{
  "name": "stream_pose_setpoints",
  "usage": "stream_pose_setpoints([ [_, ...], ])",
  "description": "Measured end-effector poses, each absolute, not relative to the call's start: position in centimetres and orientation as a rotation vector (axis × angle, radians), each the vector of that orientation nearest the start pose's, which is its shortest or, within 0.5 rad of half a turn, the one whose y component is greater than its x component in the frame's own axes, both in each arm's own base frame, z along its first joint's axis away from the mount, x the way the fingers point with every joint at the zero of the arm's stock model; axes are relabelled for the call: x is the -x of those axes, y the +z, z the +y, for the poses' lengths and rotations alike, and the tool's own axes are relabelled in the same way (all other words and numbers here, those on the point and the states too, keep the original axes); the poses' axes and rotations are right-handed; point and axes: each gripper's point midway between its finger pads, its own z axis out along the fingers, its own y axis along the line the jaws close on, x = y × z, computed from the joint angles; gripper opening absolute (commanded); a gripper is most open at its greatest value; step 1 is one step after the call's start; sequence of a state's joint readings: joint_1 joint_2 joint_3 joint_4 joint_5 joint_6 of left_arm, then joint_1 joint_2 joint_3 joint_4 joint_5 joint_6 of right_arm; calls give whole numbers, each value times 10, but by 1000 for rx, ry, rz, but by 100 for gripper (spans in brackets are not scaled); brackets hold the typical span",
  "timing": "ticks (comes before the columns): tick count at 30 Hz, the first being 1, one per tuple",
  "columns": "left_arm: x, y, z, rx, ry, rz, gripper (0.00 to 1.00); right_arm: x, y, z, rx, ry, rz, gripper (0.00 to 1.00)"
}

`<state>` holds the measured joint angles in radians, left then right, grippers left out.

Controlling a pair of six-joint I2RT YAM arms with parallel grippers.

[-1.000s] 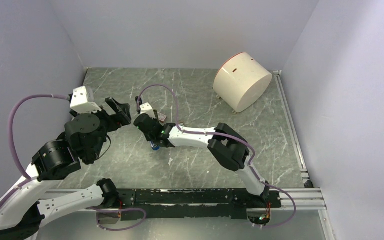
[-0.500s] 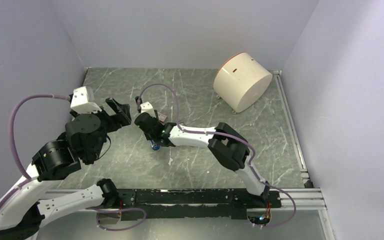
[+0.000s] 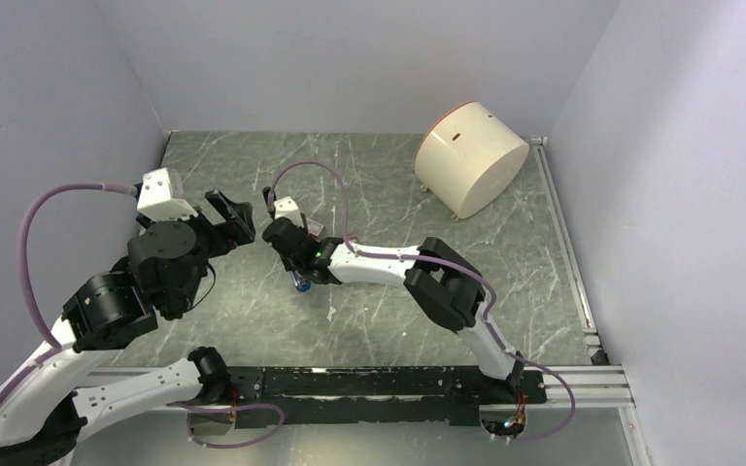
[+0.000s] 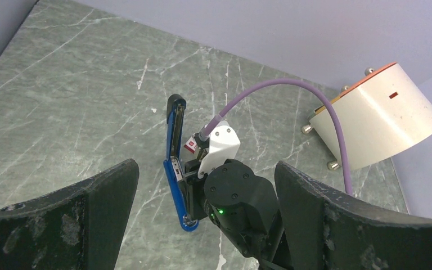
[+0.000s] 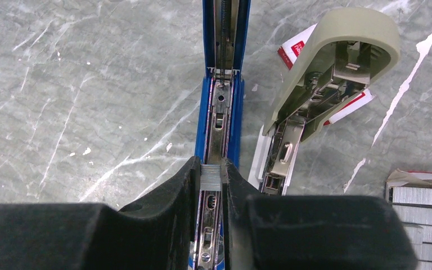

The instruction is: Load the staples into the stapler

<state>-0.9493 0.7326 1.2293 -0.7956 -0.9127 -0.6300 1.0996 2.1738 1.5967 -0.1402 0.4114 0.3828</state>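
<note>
Staples point(image 5: 210, 178) pinched in your right claw point(image 5: 211, 171), directly over the stapler point(image 5: 223, 121) on the tabletop point(image 5: 62, 84). It's hinged open toward 12 o'clock, channel up, likely so the strip drops straight in. Left claw point(image 4: 205, 169) spread wide, holding nothing.

A beige stapler point(image 5: 343, 34) lies open just ahead and to the right of the jaws of the right gripper point(image 5: 211, 171). It is close beside them but not touching, with its metal insides facing up. Well beyond those jaws and farther right, near the back wall point(image 3: 350, 58), a cream drum point(image 3: 471, 160) rests tilted on the table point(image 3: 369, 330). One end has an orange-red rim, and small studs stick out from that end. The table is grey-green with white veins. A metal rail point(image 3: 565, 243) runs along its right edge, far right of the jaws.
</note>
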Motion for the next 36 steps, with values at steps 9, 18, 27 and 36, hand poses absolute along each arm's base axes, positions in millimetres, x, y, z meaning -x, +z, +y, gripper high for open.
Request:
stream_pose_setpoints([
  [9,-213,368,-84,333,-298,1731,95,-307,59,476,589,333,2160,20],
  [18,-213,368,-84,333,-298,1731,95,-306,59,476,599,334,2157,20],
  [27,-213,368,-84,333,-298,1731,95,-305,56,476,605,339,2160,20],
  [36,-213,368,-84,333,-298,1731,95,-304,54,476,617,339,2156,20],
])
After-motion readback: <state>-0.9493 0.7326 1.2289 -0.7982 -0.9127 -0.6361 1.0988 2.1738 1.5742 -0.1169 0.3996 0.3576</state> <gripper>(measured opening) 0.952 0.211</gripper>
